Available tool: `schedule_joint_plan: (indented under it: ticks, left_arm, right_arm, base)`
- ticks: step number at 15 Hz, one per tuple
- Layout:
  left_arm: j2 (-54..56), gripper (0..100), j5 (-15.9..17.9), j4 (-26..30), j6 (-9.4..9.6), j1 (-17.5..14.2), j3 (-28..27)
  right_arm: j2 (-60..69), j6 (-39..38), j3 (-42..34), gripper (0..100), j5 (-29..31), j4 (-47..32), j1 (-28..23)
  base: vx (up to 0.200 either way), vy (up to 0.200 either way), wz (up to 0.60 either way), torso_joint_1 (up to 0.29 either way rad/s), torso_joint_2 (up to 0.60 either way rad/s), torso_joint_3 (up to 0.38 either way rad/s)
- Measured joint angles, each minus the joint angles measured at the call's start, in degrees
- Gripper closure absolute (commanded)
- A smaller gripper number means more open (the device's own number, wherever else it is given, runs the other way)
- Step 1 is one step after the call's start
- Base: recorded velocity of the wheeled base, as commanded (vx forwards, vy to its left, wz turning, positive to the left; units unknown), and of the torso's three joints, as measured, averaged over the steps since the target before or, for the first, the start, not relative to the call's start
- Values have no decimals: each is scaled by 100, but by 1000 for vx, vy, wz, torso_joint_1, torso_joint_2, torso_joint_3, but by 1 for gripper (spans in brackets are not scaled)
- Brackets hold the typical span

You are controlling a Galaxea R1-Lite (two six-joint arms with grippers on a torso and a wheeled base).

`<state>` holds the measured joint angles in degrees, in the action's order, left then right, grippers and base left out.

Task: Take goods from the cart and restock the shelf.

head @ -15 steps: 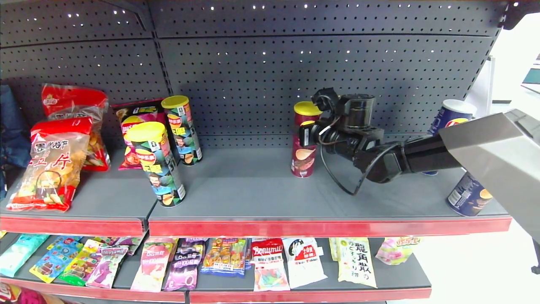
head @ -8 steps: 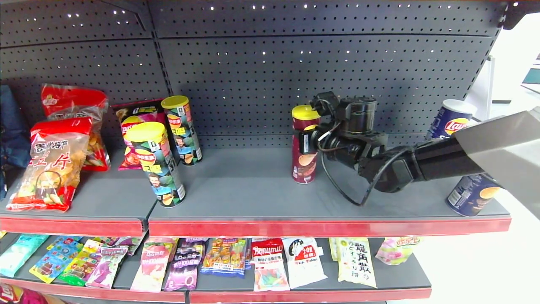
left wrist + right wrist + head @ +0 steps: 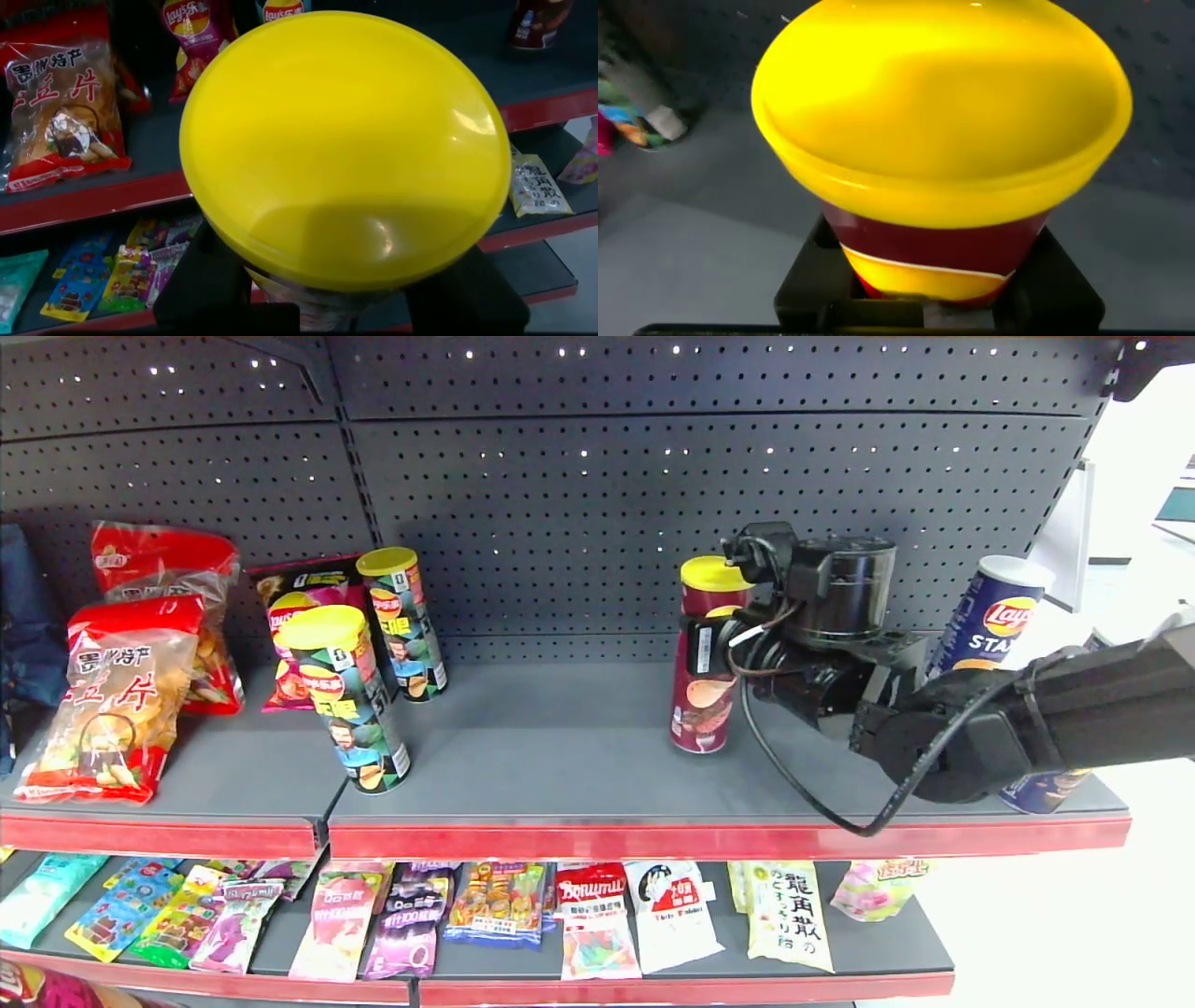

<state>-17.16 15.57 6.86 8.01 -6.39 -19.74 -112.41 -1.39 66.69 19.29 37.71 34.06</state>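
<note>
A: Where is the red can (image 3: 702,709)?
B: Right of centre in the head view, upright with its base at the upper shelf (image 3: 560,747), left of a blue can (image 3: 990,616). The right pincer (image 3: 709,649) is clamped round its upper half.
A: And the left pincer (image 3: 341,299)?
B: Closed on a second can (image 3: 346,140), whose yellow lid is in the middle of the left wrist view.

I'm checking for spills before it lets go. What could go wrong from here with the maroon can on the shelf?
The maroon can in the right gripper looks slightly tilted; if it is released like that, it might topple. The right arm lies close in front of the blue can, so pulling back could knock it over. The arm's cable loops low by the shelf edge and might snag.
</note>
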Motion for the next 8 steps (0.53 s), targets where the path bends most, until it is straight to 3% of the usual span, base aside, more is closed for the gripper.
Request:
schedule_joint_plan:
  ticks: [3,8]
  left_arm:
    - [2,100,-2,2,-2,0,-11]
    - [2,100,0,0,0,-2,-13]
  right_arm:
    - [210,27,-837,100,217,830,100]
    - [315,39,-1126,100,501,901,279]
  base:
    - [0,0,0,0,0,0]
    - [0,0,0,0,0,0]
